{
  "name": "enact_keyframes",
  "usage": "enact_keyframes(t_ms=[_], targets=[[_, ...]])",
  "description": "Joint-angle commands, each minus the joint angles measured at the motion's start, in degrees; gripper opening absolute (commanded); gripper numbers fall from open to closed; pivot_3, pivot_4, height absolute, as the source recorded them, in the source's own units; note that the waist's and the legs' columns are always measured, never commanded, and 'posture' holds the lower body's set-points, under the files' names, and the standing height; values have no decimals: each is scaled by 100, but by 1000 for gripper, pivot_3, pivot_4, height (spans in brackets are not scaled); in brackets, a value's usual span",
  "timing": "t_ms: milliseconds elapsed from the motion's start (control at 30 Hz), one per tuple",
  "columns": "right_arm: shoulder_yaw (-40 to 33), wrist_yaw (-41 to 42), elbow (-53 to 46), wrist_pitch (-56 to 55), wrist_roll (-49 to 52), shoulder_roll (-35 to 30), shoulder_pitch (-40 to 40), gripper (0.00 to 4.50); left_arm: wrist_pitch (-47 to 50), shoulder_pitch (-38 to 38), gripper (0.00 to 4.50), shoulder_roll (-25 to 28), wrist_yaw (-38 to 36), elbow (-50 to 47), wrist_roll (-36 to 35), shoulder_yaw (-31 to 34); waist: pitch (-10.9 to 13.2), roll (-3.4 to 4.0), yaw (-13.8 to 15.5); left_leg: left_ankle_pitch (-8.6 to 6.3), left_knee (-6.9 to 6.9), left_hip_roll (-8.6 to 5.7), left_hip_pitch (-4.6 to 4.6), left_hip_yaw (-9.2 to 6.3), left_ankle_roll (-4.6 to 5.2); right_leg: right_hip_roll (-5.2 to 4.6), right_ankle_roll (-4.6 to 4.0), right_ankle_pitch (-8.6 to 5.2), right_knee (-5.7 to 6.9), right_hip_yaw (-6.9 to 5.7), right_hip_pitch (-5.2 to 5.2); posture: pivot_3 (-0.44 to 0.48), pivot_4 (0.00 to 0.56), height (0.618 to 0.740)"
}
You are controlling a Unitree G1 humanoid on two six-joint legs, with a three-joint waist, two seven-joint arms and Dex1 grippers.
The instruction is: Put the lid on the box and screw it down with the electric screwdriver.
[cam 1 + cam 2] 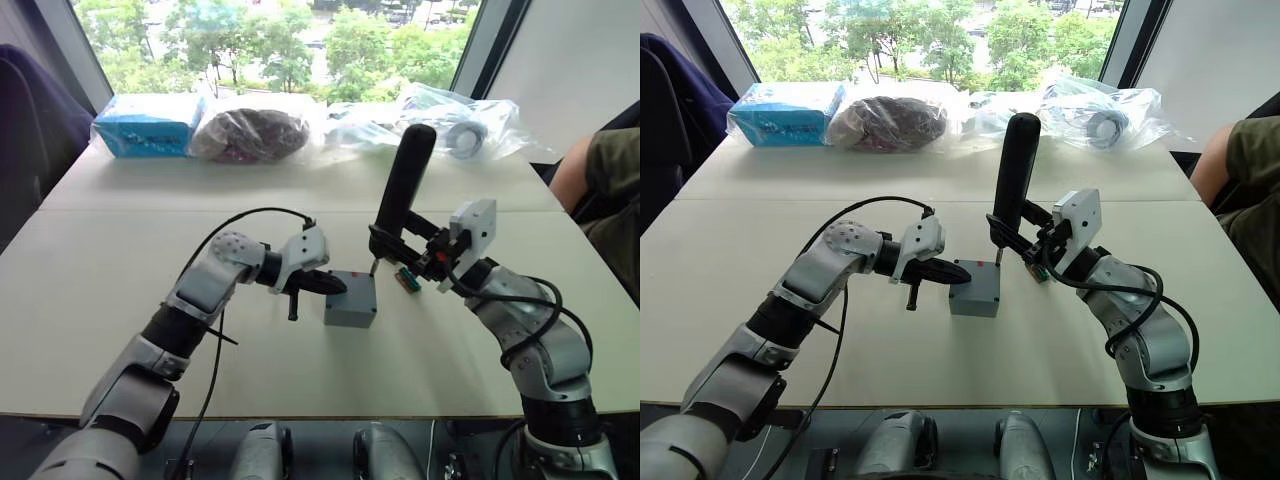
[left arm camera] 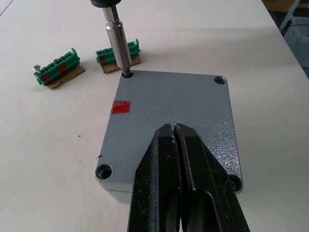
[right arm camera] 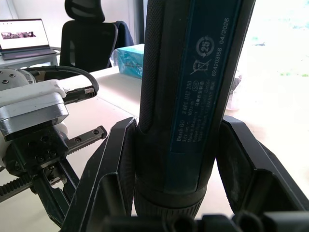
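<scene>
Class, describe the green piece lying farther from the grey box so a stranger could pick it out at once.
Start at the closed grey box mid-table, where the screwdriver bit meets a corner hole. Two green pieces lie just beyond; choose the one farther from the bit, the one with a small silver screw at its end.

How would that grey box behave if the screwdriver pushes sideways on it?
The box looks rigid and squat, so tipping seems unlikely. On the smooth table it would probably slide or twist. The shut left gripper pressing its lid likely limits that.

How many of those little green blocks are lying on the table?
2, side by side on the table just beyond the box: one right behind the screwdriver bit, the other beside it, farther from the box.
</scene>
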Motion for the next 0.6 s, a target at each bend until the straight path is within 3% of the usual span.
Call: enact_keyframes(t_ms=[33,600], targets=[[415,126,506,221,-221,6,419,1841,-30,66,0,-3,-11,75,148,-98,-14,-3,1,-1,0,0,2,0,1,-1,-2,-1,0,0,2,0,150,740],[442,3,849,173,-261,138,291,1841,-63,92,0,-25,-19,87,234,-98,-72,-33,0,-7,-20,16,42,-1,4,-18,-37,-25,-3,-2,33,0,150,740]])
